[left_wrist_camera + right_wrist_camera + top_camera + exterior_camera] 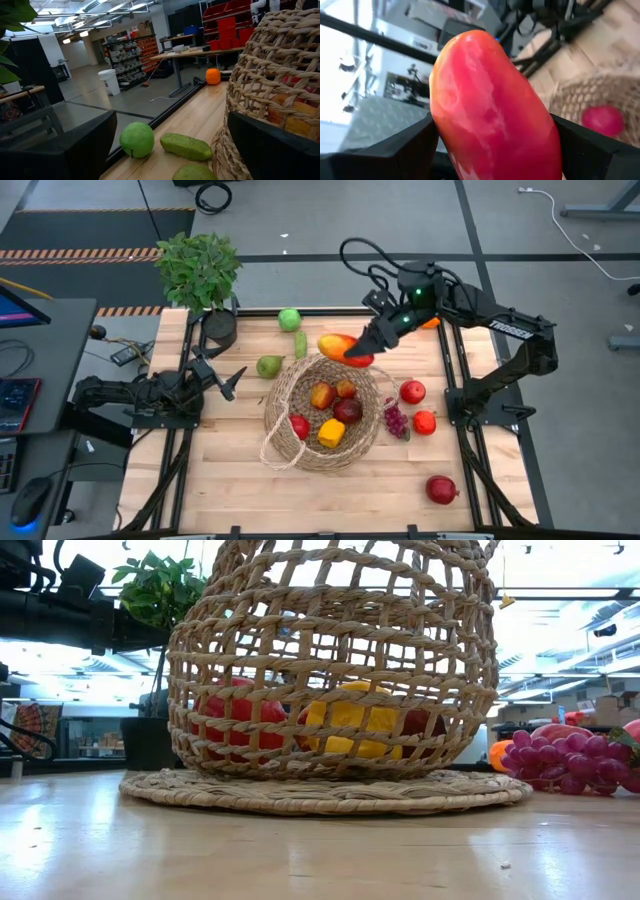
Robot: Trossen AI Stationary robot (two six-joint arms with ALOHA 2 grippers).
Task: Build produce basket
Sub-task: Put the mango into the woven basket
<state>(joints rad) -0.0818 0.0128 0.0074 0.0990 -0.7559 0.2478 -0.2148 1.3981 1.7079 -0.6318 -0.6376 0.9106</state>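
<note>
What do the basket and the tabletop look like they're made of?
The basket looks like woven wicker or seagrass: tan twisted strands in an open weave, matte. The tabletop looks like light wood planks, with visible grain and seams and a smooth, slightly glossy finish.

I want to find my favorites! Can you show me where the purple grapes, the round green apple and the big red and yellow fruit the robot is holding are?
grapes [395, 420], high view, middle of the bunch.
green apple [290, 319], high view, its top.
red and yellow fruit [490, 110], right wrist view, its red skin.

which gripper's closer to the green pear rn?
Left. The left gripper sits open just beside the green pear; the right gripper holds a mango over the basket's far rim.
</note>
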